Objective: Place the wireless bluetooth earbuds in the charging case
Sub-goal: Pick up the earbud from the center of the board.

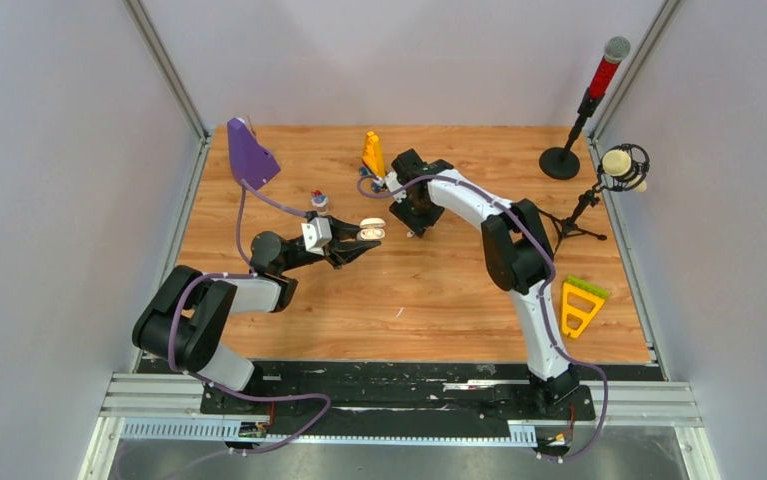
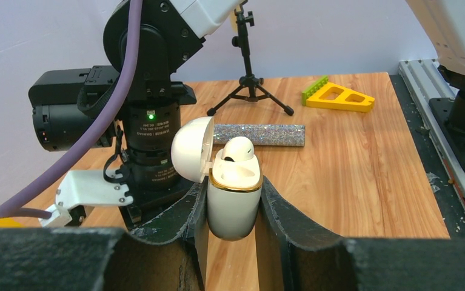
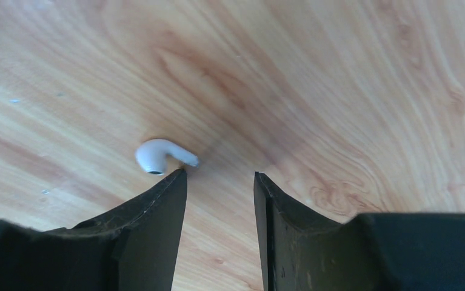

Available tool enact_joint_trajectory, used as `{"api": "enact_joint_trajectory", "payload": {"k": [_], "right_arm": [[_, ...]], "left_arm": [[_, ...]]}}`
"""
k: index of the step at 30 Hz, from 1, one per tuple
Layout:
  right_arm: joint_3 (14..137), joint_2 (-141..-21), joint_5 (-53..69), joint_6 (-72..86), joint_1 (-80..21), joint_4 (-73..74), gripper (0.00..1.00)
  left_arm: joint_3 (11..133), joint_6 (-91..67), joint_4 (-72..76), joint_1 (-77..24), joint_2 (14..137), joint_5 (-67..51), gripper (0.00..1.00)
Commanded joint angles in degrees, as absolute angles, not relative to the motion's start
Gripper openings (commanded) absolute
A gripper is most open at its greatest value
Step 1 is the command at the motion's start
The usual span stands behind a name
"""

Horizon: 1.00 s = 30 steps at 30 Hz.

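Arms: I am running two over the wooden table (image 1: 439,300), the left reaching in from its side, the right bent down over the middle.
Left gripper (image 2: 233,182): clenched on the charging case (image 2: 234,209), one finger against each side, the case upright.
Cases: one, white with a gold rim, its lid (image 2: 190,148) swung open to one side.
Earbuds: two that I can count, both white.
Seated earbud (image 2: 239,148): sits in the open case, its rounded head poking above the rim.
Loose earbud (image 3: 157,155): lies on its side on the wood, just beside one fingertip of the right gripper, outside the gap.
Right gripper (image 3: 220,176): released, jaws apart, only bare wood between them.
Microphones: two on stands at the far right, a red-and-black one (image 1: 604,70) and a cream one (image 1: 624,165).
Yellow triangles: two, one near the right edge (image 1: 579,305), one at the back (image 1: 372,152).
Glitter strip (image 2: 259,134): one, flat on the wood behind the case.
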<state>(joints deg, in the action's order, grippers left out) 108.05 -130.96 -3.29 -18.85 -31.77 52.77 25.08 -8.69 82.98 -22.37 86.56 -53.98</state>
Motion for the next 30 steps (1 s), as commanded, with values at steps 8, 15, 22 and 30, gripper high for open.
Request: {"api": "enact_joint_trajectory", "payload": {"k": [8, 15, 22, 30], "right_arm": [[105.63, -126.71, -4.43, -27.43, -30.72, 47.37, 0.46], [95.57, -115.47, 2.96, -31.11, -32.36, 39.79, 0.49], [94.45, -117.35, -6.56, -26.93, -38.41, 34.63, 0.5], [96.52, -122.96, -14.78, -23.09, -41.44, 34.37, 0.48]], "left_arm": [[25.42, -8.53, 86.99, -22.41, 84.46, -54.38, 0.0], [25.24, -8.37, 86.95, -22.44, 82.36, -55.55, 0.0], [25.16, -8.26, 86.95, -22.41, 80.52, -55.9, 0.0], [24.72, -7.7, 86.84, -22.41, 80.02, -55.89, 0.0]]}}
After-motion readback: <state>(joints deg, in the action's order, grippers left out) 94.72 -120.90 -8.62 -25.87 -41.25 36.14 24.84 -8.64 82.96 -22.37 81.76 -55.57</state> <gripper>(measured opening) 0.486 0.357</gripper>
